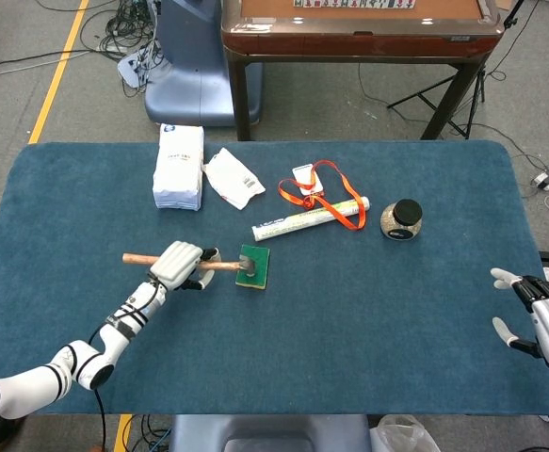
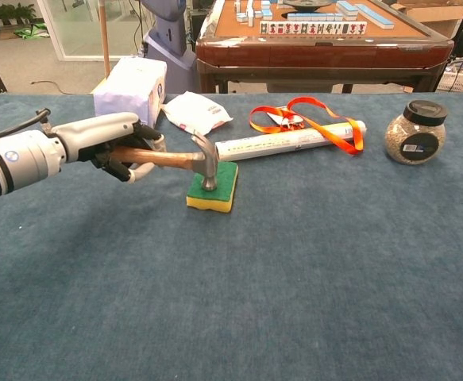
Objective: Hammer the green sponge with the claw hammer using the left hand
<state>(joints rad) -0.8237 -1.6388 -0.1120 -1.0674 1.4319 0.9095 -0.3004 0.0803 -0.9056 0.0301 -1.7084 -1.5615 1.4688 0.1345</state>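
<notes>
Gripping the claw hammer (image 2: 185, 161) by its wooden handle, our left hand (image 2: 118, 144) sits just left of the green sponge (image 2: 214, 186), fingers wrapped tight. Hammer head rests on the sponge's top face, near its left edge, claw pointing up. Our right hand (image 1: 542, 318) idles well right of the sponge at the table's (image 1: 368, 320) edge, fingers spread, holding nothing.

Risks, as we judge them: contact sits off-centre, so a hard blow could tip or skid the sponge, or glance onto the cloth. A wide backswing may catch what lies behind the sponge: rolled tube (image 2: 291, 142) and orange lanyard (image 2: 310, 117), white packet (image 2: 194, 111), white carton (image 2: 132, 87), then the jar (image 2: 414, 132) far right.
</notes>
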